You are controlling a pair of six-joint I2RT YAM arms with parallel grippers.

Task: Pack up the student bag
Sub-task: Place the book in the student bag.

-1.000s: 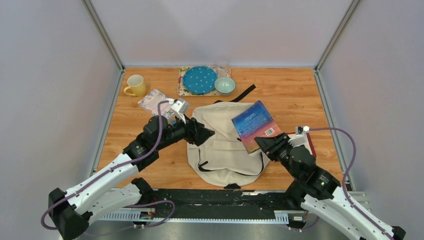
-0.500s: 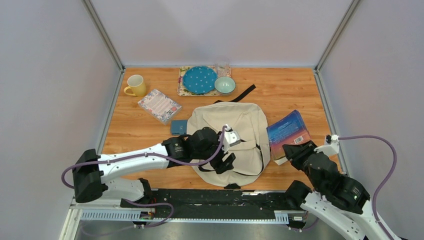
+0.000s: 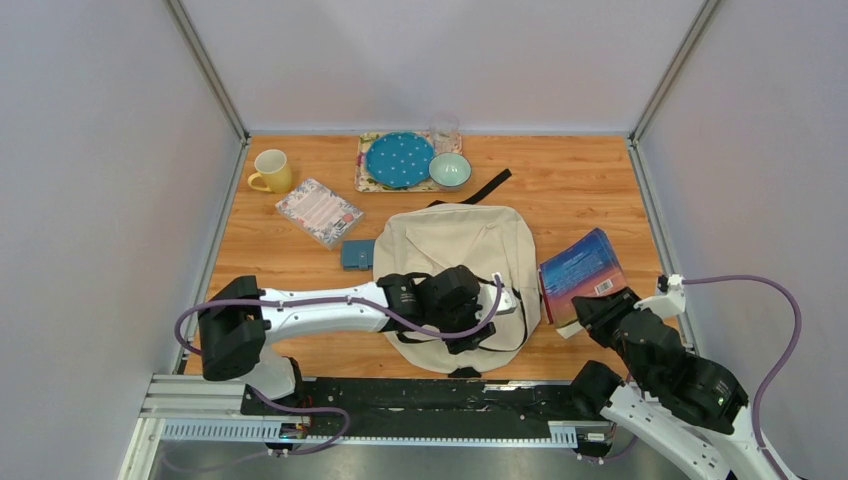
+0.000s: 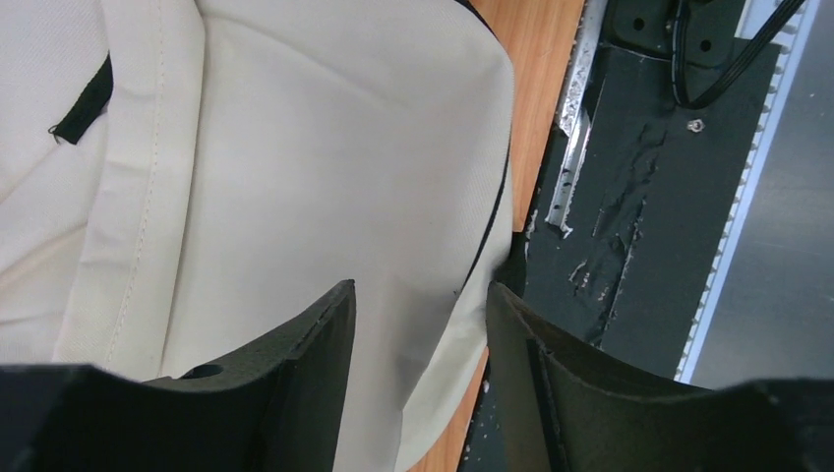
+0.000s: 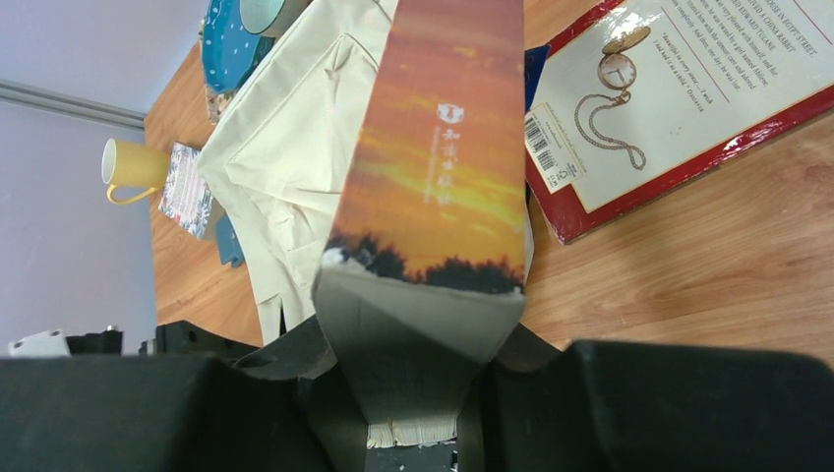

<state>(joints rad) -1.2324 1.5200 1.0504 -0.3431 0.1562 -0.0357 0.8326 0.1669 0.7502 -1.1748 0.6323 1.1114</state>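
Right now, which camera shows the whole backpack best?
The top view: the backpack lies in full outline, the left arm over its near part. The left wrist view shows only a cream corner; the right wrist view a strip behind the held book.

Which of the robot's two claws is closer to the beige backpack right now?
Left. The left gripper hangs open directly over the student bag's near end; the right gripper sits off its right edge, clamped on a book.
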